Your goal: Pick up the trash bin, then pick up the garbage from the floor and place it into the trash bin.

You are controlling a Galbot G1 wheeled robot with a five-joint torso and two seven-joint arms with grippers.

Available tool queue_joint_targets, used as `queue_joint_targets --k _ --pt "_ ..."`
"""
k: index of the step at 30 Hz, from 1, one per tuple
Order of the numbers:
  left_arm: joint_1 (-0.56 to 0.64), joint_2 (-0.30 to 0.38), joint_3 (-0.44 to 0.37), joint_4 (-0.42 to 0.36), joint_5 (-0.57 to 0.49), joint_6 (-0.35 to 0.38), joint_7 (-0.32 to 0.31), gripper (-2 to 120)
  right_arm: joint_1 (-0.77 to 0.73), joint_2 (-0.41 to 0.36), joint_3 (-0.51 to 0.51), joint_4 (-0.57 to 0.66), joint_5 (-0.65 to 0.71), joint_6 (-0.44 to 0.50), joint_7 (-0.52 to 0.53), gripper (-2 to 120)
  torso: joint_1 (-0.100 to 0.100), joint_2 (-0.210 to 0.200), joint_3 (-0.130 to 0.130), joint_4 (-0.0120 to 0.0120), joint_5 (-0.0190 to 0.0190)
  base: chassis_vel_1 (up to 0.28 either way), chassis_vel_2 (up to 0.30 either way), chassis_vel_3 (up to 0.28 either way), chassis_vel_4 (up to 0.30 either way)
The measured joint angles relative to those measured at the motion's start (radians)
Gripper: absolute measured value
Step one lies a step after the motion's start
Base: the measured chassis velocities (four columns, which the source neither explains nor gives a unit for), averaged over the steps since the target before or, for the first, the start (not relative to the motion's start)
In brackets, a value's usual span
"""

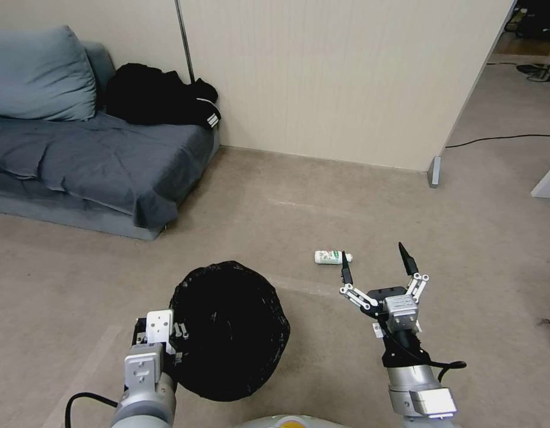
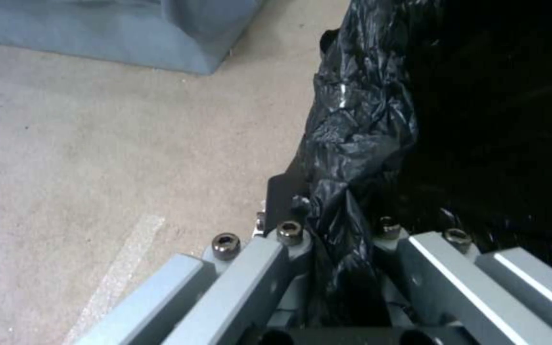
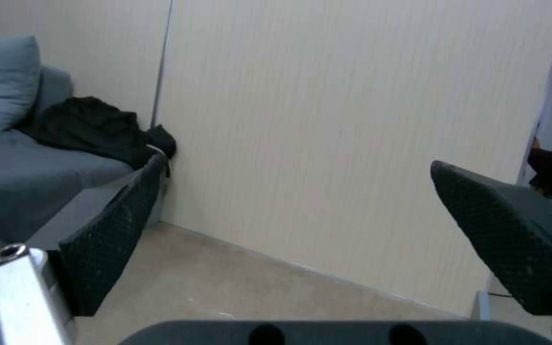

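Note:
The trash bin [image 1: 230,330], lined with a glossy black bag, hangs low in front of me, held at its left rim. My left gripper [image 1: 175,343] is shut on the bin's bagged rim [image 2: 346,211]; the crinkled liner is pinched between its fingers. A piece of garbage, a white bottle with a green label [image 1: 329,257], lies on the carpet ahead. My right gripper [image 1: 376,257] is open, raised just right of and nearer than the bottle, with nothing between its dark fingertips [image 3: 500,239].
A grey sofa [image 1: 91,160] with a pillow and black clothing stands at the far left. A beige partition wall [image 1: 340,77] closes the back, with a black cable [image 1: 500,139] on the floor to its right. Open carpet surrounds the bottle.

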Motion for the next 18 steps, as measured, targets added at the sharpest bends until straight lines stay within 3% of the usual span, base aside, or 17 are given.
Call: queue_joint_targets --k 18 --pt "-0.002 -0.002 0.005 0.003 0.011 -0.006 0.004 1 0.000 0.000 0.002 -0.015 -0.004 -0.005 -0.034 100 0.000 0.000 0.000 0.0000 0.0000 -0.008 0.007 0.004 -0.003"
